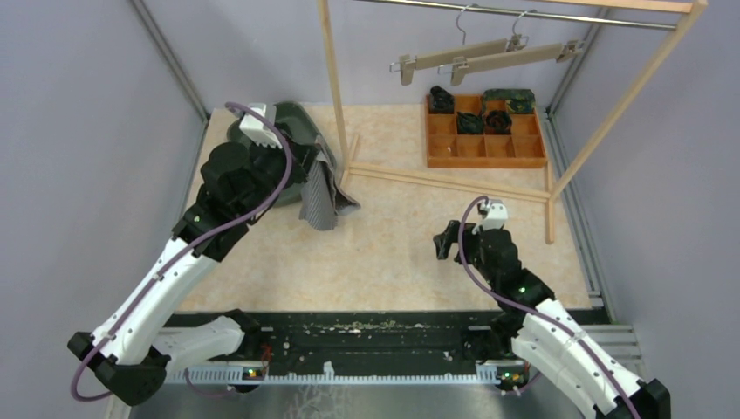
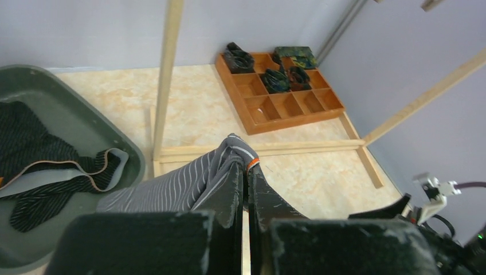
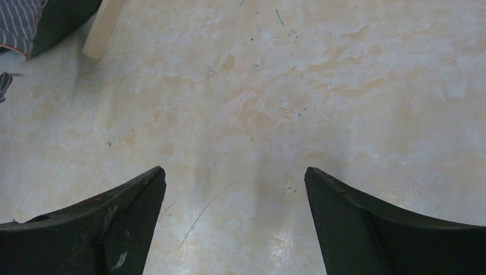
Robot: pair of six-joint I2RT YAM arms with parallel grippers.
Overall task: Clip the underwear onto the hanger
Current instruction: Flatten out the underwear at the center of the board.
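A grey striped underwear point(image 1: 321, 194) hangs from my left gripper point(image 1: 316, 157), lifted beside the green bin. In the left wrist view the left gripper point(image 2: 247, 167) is shut on the underwear point(image 2: 172, 183) at its orange-edged waistband. Two wooden clip hangers point(image 1: 489, 54) hang on the metal rail at the back, one behind the other. My right gripper point(image 1: 447, 241) hovers low over the table's middle right. In the right wrist view the right gripper point(image 3: 235, 175) is open, with only bare table between its fingers.
A green bin point(image 2: 74, 129) at the back left holds more dark underwear point(image 2: 40, 154). A wooden rack post point(image 1: 334, 83) and its base bars point(image 1: 445, 181) stand just right of the held cloth. A wooden divided tray point(image 1: 484, 131) with rolled garments sits at the back right.
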